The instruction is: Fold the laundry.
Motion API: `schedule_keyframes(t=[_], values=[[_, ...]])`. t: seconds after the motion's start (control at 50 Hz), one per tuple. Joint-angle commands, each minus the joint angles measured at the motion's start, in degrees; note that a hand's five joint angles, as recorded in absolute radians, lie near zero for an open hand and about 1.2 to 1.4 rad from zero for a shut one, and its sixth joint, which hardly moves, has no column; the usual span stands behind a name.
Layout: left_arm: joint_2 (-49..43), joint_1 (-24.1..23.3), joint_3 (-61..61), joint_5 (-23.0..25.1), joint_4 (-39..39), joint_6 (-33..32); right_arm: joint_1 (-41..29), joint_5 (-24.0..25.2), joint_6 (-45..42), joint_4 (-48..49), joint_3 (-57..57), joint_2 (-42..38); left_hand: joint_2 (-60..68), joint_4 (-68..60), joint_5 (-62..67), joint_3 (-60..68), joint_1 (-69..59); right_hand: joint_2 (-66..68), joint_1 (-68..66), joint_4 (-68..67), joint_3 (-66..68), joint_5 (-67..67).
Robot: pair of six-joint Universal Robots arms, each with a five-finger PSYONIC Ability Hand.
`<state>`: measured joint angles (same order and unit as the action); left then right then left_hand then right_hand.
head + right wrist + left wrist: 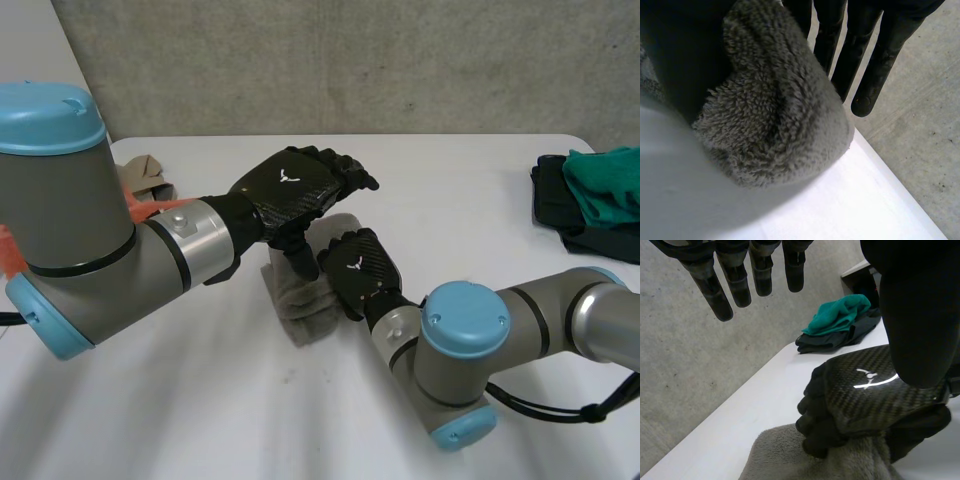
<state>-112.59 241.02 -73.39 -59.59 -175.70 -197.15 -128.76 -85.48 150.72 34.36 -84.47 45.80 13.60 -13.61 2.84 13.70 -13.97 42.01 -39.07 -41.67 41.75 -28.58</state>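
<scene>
A folded grey fluffy towel (300,305) lies in the middle of the white table (150,400). My right hand (360,268) rests on the towel's right side. In the left wrist view this right hand (867,395) has its fingers curled into the towel (785,455). In the right wrist view a bunched fold of the towel (775,120) sits between the thumb and the fingers (865,65). My left hand (290,185) hovers just above the towel with straight fingers (725,285). Its thumb points down at the towel beside the right hand.
A pile of green and dark clothes (595,200) (840,322) lies at the table's far right edge. A beige cloth (140,172) lies behind my left arm. The table's far edge (765,370) runs close behind the towel.
</scene>
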Motion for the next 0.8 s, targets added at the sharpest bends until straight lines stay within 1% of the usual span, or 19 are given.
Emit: schedule_keyframes(t=[0.02,0.1,0.12,0.18,0.26,0.28,0.34,0.36,0.42,0.48,0.5,0.56,0.58,0.64,0.66,0.72,0.8], values=[[0.01,0.42,-0.09,0.0,0.0,0.01,0.26,0.13,0.8,-0.35,4.23,-1.33,0.82,-0.81,1.58,0.72,-0.45,37.99,-40.93,-38.33,38.25,-41.42],[0.09,0.77,0.0,-0.09,-0.08,0.01,2.8,0.31,1.85,-1.4,4.05,0.25,0.99,-0.98,1.75,0.89,-0.62,37.99,-40.93,-38.33,38.25,-41.42],[0.09,1.03,0.0,-0.09,-0.08,0.01,4.73,0.57,1.77,-2.45,3.53,1.64,0.99,-0.98,1.75,0.89,-0.62,37.99,-40.93,-38.33,38.25,-41.42],[0.27,1.56,0.0,-0.09,-0.08,0.01,7.64,1.97,1.68,-4.03,2.73,3.32,0.99,-0.98,1.75,0.89,-0.62,37.99,-40.93,-38.33,38.25,-41.42],[0.71,2.0,0.0,-0.09,-0.17,0.01,12.82,6.54,1.33,-3.95,2.03,4.73,0.99,-0.98,1.75,0.89,-0.62,37.99,-40.93,-38.33,38.25,-41.42],[0.71,2.0,0.09,-0.09,-0.17,0.01,15.35,9.51,1.24,-3.69,2.29,4.91,0.99,-0.98,1.75,0.89,-0.62,37.99,-40.93,-38.33,38.25,-41.42],[0.71,2.0,0.09,-0.09,-0.17,0.01,18.8,14.53,1.24,-2.72,3.08,5.08,0.99,-0.98,1.75,0.89,-0.62,37.99,-40.93,-38.33,38.25,-41.42],[0.71,2.0,0.26,-0.09,-0.17,0.01,20.72,17.42,1.33,-1.33,3.87,5.35,0.99,-0.98,1.75,0.89,-0.62,37.99,-40.93,-38.33,38.25,-41.42],[0.71,2.0,0.53,-0.26,-0.17,0.01,23.63,21.22,2.38,3.06,7.02,5.44,0.99,-0.98,1.75,0.89,-0.62,37.99,-40.93,-38.33,38.25,-41.42],[0.71,2.0,0.79,-0.79,-0.26,0.01,25.39,21.05,3.87,6.67,9.49,5.53,1.16,-1.15,1.92,1.05,-0.79,37.99,-40.93,-38.33,38.25,-41.42],[0.8,2.0,0.88,-0.88,-0.43,0.01,26.62,20.79,6.66,9.03,11.5,5.61,1.16,-1.15,1.92,1.05,-0.79,37.99,-40.93,-38.33,38.25,-41.42],[0.8,2.0,0.88,-1.14,-0.87,0.01,28.82,19.74,12.99,11.95,15.11,6.14,1.16,-1.15,1.92,1.05,-0.79,37.99,-40.93,-38.33,38.25,-41.42],[0.8,2.0,0.88,-1.14,-1.05,0.01,30.65,19.04,17.28,12.83,17.56,6.49,1.33,-1.32,2.08,1.22,-0.96,37.99,-40.93,-38.33,38.25,-41.42],[0.8,2.0,0.79,-1.14,-1.14,0.01,34.26,17.72,22.23,14.15,21.09,5.88,2.17,-2.16,2.93,2.06,-1.8,37.99,-40.93,-38.33,38.25,-41.42],[0.8,1.91,0.79,-1.23,-1.14,0.01,37.15,17.02,24.59,14.24,23.36,5.44,2.17,-2.16,2.93,2.06,-1.8,37.99,-40.93,-38.33,38.25,-41.42],[0.8,1.91,0.79,-1.23,-1.14,0.1,41.03,16.57,26.46,14.24,27.15,3.43,2.34,-2.33,3.1,2.23,-1.97,37.99,-40.93,-38.33,38.25,-41.42],[0.89,1.82,0.79,-1.23,-1.14,0.63,47.0,17.62,27.52,14.33,33.12,-2.01,2.51,-2.5,3.26,2.4,-2.14,37.99,-40.93,-38.33,38.25,-41.42]])
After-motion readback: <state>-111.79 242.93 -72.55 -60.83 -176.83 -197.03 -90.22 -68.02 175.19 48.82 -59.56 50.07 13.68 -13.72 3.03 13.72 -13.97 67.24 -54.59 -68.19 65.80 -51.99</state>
